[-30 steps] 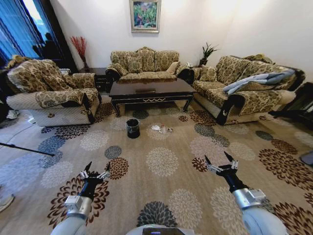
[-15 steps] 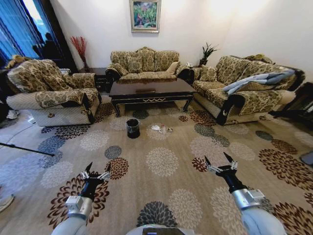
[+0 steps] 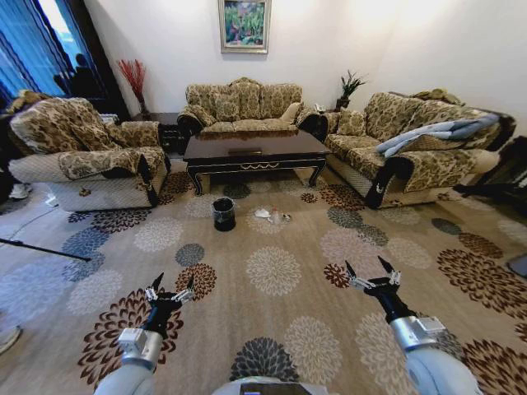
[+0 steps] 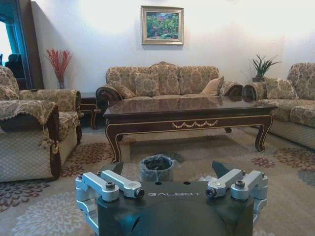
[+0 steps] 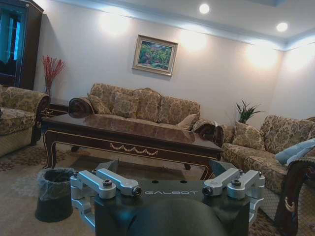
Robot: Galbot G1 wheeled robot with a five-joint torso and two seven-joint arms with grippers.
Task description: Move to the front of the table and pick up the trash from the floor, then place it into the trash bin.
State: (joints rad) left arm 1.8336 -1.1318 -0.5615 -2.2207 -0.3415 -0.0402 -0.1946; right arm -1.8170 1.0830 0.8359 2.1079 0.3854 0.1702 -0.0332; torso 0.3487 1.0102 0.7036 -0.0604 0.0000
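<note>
The dark glossy table (image 3: pixel 251 151) stands ahead, in front of the middle sofa. On the flowered carpet floor (image 3: pixel 272 271) before it sits the small black trash bin (image 3: pixel 223 214) with its grey liner. To the bin's right lies the trash (image 3: pixel 269 216): a white crumpled paper and a clear piece. My left gripper (image 3: pixel 171 288) and right gripper (image 3: pixel 369 274) hover high over the carpet, both open and empty, well short of the litter. The left wrist view looks past the left gripper (image 4: pixel 168 166) to the trash bin (image 4: pixel 156 168) and the table (image 4: pixel 189 115). Beyond the right gripper (image 5: pixel 163 165), the right wrist view has the bin (image 5: pixel 53 194) and the table (image 5: pixel 133 132).
Patterned sofas ring the table: an armchair (image 3: pixel 82 152) at the left, a sofa (image 3: pixel 240 103) behind, and a long sofa (image 3: pixel 412 148) at the right. A dark rod (image 3: pixel 45 249) lies on the floor at the left. Open carpet stretches between me and the bin.
The whole head picture has shifted slightly, so the camera has moved a little. My left arm sits a bit further right and lower in the view. The bin and trash lie as before.
</note>
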